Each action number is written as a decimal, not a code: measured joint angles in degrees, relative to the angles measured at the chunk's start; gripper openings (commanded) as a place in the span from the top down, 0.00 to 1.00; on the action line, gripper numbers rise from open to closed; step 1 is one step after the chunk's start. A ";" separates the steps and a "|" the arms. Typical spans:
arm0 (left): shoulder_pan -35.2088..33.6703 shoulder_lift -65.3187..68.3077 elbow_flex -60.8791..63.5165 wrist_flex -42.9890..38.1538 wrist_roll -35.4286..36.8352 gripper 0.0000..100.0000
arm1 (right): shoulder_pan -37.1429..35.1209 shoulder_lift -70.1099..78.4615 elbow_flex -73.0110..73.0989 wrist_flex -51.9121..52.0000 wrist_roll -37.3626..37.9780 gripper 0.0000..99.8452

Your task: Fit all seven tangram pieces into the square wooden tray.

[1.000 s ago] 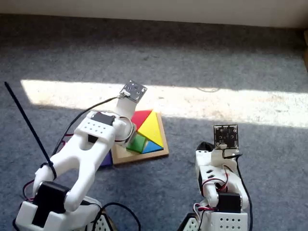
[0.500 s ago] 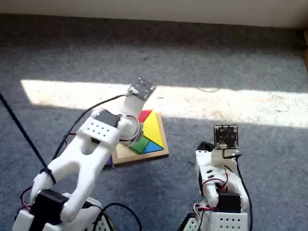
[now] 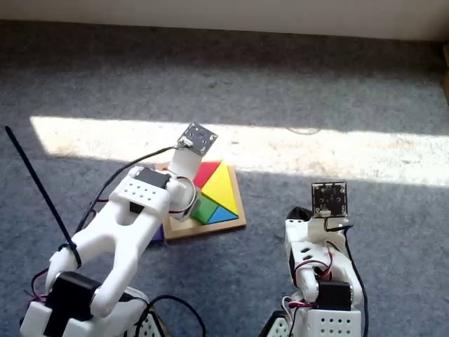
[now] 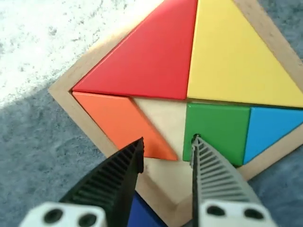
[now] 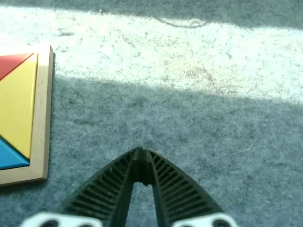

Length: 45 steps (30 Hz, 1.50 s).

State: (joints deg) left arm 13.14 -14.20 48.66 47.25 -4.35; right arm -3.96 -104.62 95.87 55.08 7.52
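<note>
Tray (image 3: 210, 229) of pale wood, high view: it lies on grey carpet (image 3: 316, 77) and holds a red triangle (image 3: 204, 170), yellow triangle (image 3: 221, 188), green square (image 3: 201, 209) and light-blue triangle (image 3: 223, 214). The left arm (image 3: 133, 210) extends over it; the right arm (image 3: 323, 260) stands apart.

Left wrist view: left gripper (image 4: 167, 142), jaws parted and empty, above a bare wooden gap (image 4: 163, 118) between the orange piece (image 4: 116, 118) and the green square. A dark blue piece (image 4: 142, 213) lies outside the rim.

Right wrist view: right gripper (image 5: 142, 153), closed on nothing, over carpet near the tray.
</note>
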 measured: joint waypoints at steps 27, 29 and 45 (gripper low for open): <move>-21.98 -5.45 0.62 14.42 -20.22 0.77 | 0.00 0.00 0.00 0.00 0.00 0.99; -21.98 -2.46 0.62 12.04 -20.22 0.78 | 0.00 0.00 0.00 0.00 0.00 0.99; -22.07 15.38 -10.20 10.37 -20.75 0.85 | 0.00 0.00 0.00 0.00 0.00 0.99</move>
State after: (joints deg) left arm -8.92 1.19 38.46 57.63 -25.10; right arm -3.96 -104.62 95.87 55.08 7.52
